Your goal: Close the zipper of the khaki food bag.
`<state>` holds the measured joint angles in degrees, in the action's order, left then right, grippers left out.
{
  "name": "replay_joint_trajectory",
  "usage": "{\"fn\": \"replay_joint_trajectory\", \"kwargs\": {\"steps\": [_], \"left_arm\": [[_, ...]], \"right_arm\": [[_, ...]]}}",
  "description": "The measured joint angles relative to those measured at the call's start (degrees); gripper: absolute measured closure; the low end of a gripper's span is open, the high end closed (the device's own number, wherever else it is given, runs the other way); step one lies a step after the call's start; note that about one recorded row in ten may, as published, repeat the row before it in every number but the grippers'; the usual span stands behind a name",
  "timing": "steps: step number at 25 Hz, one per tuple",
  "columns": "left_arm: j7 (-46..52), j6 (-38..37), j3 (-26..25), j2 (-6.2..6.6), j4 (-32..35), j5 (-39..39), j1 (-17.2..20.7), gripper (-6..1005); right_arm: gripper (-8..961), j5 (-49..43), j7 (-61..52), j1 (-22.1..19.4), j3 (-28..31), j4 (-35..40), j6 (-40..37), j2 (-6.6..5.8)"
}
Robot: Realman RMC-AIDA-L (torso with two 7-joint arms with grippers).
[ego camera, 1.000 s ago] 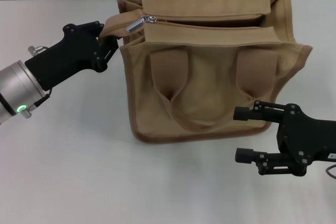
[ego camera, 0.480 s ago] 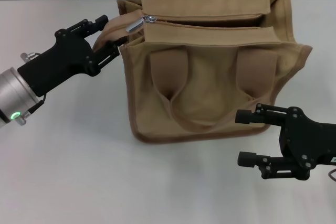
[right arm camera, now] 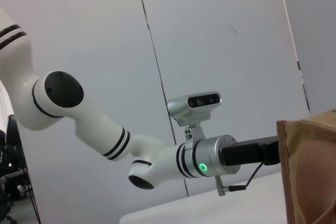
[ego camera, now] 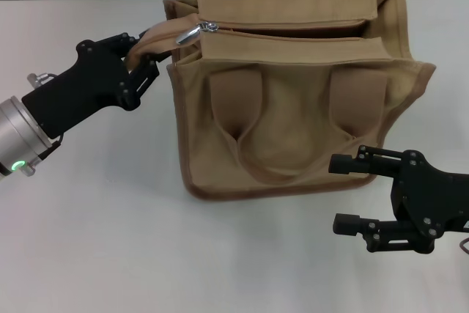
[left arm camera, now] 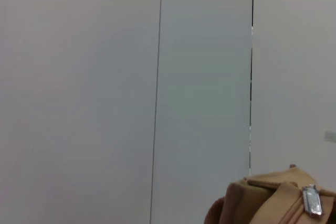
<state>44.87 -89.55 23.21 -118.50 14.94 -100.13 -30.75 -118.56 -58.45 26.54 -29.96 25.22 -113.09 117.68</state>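
**Left gripper closing on the bag's far-left corner; right gripper released beside the bag**

The bag lies on the desk, its front panel with the two strap handles facing up and its top opening toward the far side. The zipper runs left to right along that far edge. Its silver slider sits at the left end of the line, pull tab slanting toward the left, and the rest of the line to the right of it gapes open between the two fabric flaps.

The left gripper reaches in from the left and is half open, closing on the fabric tab at the bag's far-left corner, just left of the slider; the tab is drawn out toward the left between the black fingers. In the left wrist view only the bag's corner and the slider appear, against a pale wall.

The right gripper rests at the near right, its two fingers spread apart and holding nothing, the farther finger overlapping the bag's near-right edge. The right wrist view shows the bag's edge and, beyond it, the left arm.
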Motion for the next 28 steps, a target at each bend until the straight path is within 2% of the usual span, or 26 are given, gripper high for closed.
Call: {"fn": "replay_joint_trajectory", "kwargs": {"steps": [3,9,16,18,28], "left_arm": [[0.3,-0.9,0.0,0.07,0.0,0.2,-0.1,701],[3.6,-4.3,-0.1,0.12,0.2,0.4,-1.9,935],[5.4,-6.0,-0.1,-0.27,-0.1,0.4,-5.4,1001],[5.5,-6.1,0.0,-0.32,0.0,0.4,-5.9,1001],[5.0,-7.0,-0.3,-0.26,0.1,0.4,-5.5,1001]], "right_arm": [[286,0.0,-0.3,0.0,0.0,0.0,-0.3,0.0],[295,3.1,-9.5,1.6,0.1,0.3,-3.7,-0.3],[306,10.6,-24.3,4.7,0.2,1.9,-2.2,-1.18],[309,11.4,-29.5,7.2,0.1,2.8,0.0,-1.38],[324,11.1,-40.3,13.9,-0.7,8.6,4.5,-1.45]]}}
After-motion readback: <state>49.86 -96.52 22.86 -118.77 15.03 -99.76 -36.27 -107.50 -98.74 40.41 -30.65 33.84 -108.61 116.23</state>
